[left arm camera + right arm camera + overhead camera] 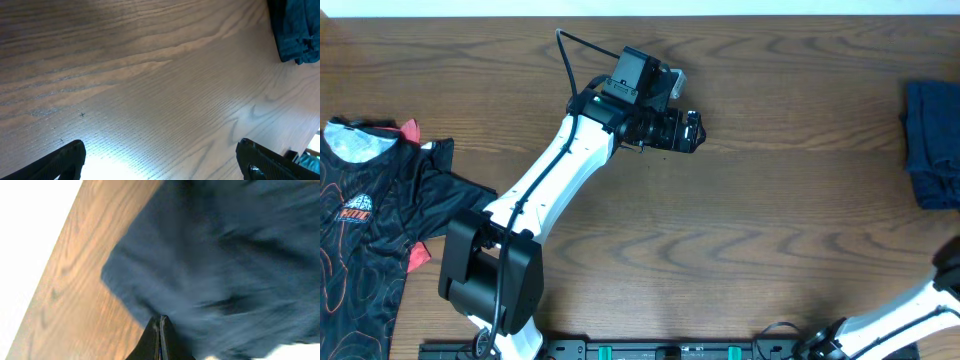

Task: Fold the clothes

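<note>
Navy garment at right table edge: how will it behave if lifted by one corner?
Likely floppy: the navy garment lies in soft folds and wrinkles, so it should drape and unfold. Probably light; pushed, it would bunch on the wooden table rather than slide whole.

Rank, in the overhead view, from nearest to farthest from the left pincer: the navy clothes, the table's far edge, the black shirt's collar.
1. table's far edge, at top, above the left pincer.
2. navy clothes, far right.
3. black shirt's collar, far left.
</note>
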